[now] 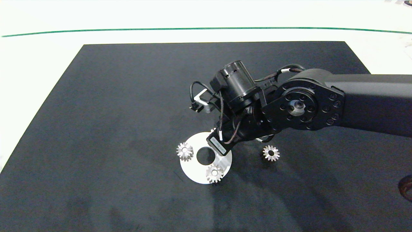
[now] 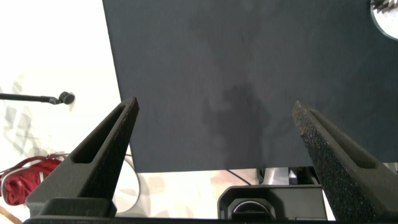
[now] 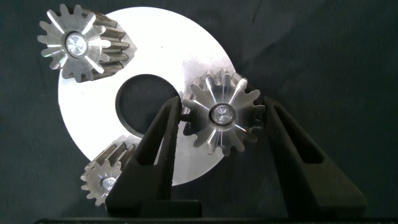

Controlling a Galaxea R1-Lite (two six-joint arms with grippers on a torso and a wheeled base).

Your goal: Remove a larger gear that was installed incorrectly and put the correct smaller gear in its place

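1. Straddling the larger gear [image 3: 222, 118], the right claw [image 3: 221, 102] has one black finger on each side of it. Both appear pressed against the teeth, so I judge it closed on that gear.
2. That gear sits on the silver disc [image 1: 193, 167] just below the middle of the head view, hidden there under the right arm's wrist. It does not look lifted, so removal seems begun but not finished.
3. Two small gears [image 1: 185, 151] [image 1: 214, 173] stand at the disc's left and lower rim.
4. Lying loose on the dark mat [image 1: 112, 112] just right of the disc, the smaller gear [image 1: 271, 153] is untouched. Fetching and fitting it is all still to do.
5. Out of the head view, the left claw [image 2: 214, 106] hangs over the mat's edge on the worktop, fingers spread wide and holding nothing.
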